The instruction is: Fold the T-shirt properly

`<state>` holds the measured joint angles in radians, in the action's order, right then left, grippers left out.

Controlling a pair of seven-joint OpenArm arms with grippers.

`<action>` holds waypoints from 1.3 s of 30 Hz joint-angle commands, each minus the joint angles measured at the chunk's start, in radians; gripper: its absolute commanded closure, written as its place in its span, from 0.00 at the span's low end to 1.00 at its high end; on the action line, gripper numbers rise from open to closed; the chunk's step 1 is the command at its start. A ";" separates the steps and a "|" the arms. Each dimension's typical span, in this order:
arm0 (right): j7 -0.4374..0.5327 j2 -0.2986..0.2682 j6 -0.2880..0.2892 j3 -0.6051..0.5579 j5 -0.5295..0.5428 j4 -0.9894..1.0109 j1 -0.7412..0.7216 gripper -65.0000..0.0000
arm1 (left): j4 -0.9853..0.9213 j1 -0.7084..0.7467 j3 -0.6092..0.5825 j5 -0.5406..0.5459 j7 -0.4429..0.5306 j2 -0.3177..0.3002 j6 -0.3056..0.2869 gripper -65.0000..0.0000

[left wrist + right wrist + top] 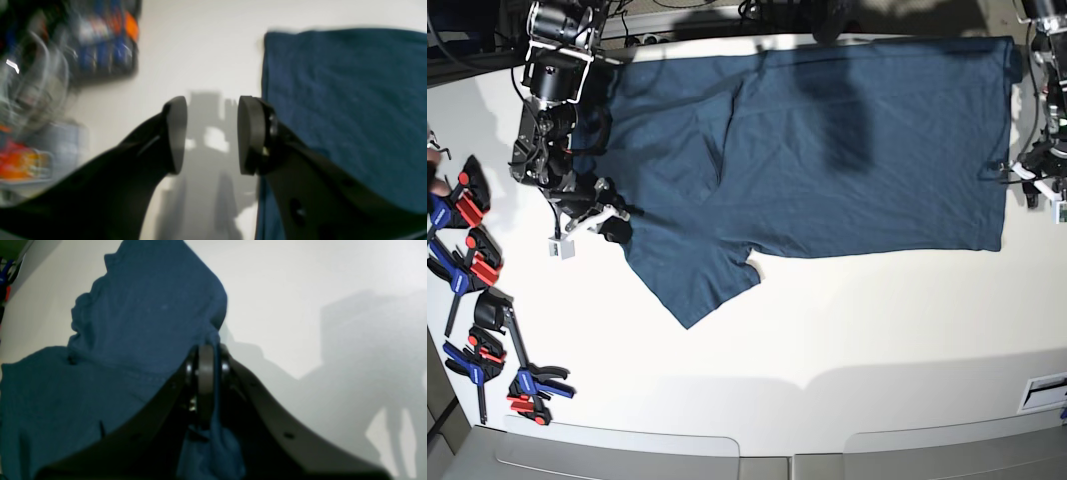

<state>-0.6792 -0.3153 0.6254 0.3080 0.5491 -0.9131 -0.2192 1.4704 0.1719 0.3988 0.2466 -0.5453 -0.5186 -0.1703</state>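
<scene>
Overhead, one T-shirt [847, 150], right gripper [208, 386] pinching it, left gripper [211, 133] part open, empty

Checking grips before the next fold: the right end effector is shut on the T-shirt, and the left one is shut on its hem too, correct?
Not quite. The left end effector is open beside the T-shirt, holding nothing, as the left wrist view shows. The right end effector is indeed shut on the cloth.
</scene>
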 commanded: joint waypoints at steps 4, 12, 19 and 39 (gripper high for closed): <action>-0.018 -0.011 -0.008 -0.002 -0.022 -0.008 -0.010 1.00 | -0.189 -0.114 0.008 0.140 0.022 -0.064 -0.002 0.64; -0.018 -0.011 -0.008 -0.002 -0.022 -0.008 -0.011 1.00 | -0.483 -0.326 0.008 0.298 -0.040 -0.119 -0.085 0.63; -0.018 -0.011 -0.008 -0.002 -0.022 -0.008 -0.011 1.00 | -0.669 -0.451 0.008 0.374 -0.064 -0.118 -0.170 0.59; -0.018 -0.011 -0.008 -0.002 -0.022 -0.008 -0.010 1.00 | -0.772 -0.493 0.008 0.462 -0.110 -0.018 -0.227 0.59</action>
<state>-0.6788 -0.3153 0.6254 0.3080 0.5484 -0.9134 -0.2188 0.6884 -0.3050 0.4053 0.7078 -0.6369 -0.5232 -0.3946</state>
